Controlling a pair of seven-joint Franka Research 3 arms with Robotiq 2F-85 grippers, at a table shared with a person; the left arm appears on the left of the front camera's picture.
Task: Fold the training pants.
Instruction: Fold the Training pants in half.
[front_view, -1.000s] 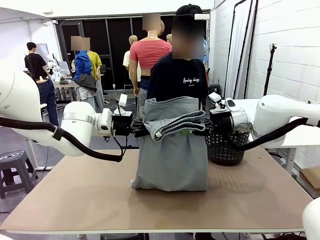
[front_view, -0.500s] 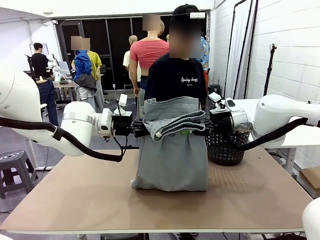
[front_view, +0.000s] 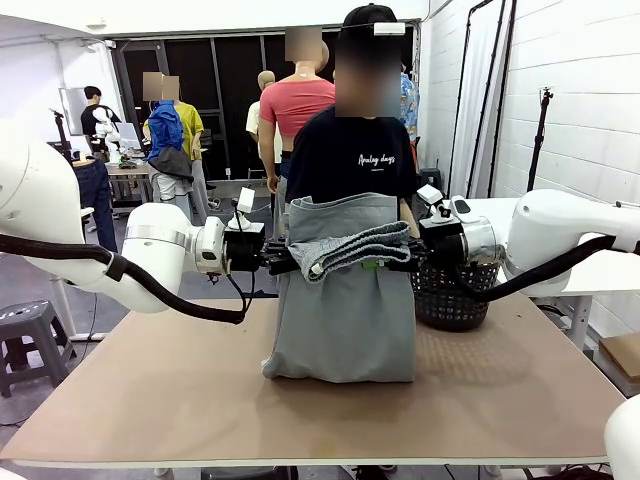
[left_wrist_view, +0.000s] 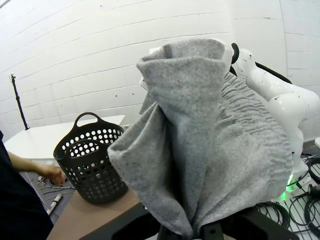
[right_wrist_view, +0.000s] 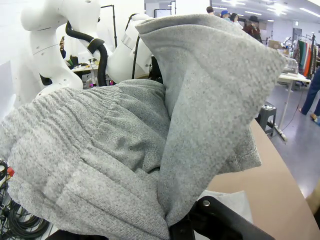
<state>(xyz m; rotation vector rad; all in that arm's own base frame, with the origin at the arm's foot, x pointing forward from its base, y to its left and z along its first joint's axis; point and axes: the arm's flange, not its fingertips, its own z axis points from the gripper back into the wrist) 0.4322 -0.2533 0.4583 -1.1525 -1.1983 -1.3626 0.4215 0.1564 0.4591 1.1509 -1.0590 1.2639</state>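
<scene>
Front: left gripper (front_view: 288, 262) and right gripper (front_view: 400, 262) each clamp the pants (front_view: 345, 310). Left wrist adds the basket's (left_wrist_view: 92, 160) interior.

The pants (front_view: 345, 300) were soft, matt grey cloth with a fine heathered fleck; up close (right_wrist_view: 150, 130) the knit looked fuzzy, and the waistband (left_wrist_view: 247, 125) was ribbed and gathered into ridges. The basket (left_wrist_view: 92, 160) was black plastic, perforated with round holes, with a faint sheen. The table (front_view: 150, 400) had a flat, matt brown top like board, smooth and unvarnished. The arms' shells (front_view: 565, 225) were glossy white plastic, with black cables of dull rubbery finish. The wall (left_wrist_view: 75, 60) was painted white brick, matt and slightly rough. The person's shirt (front_view: 355, 160) was dark matt cloth with pale print.
</scene>
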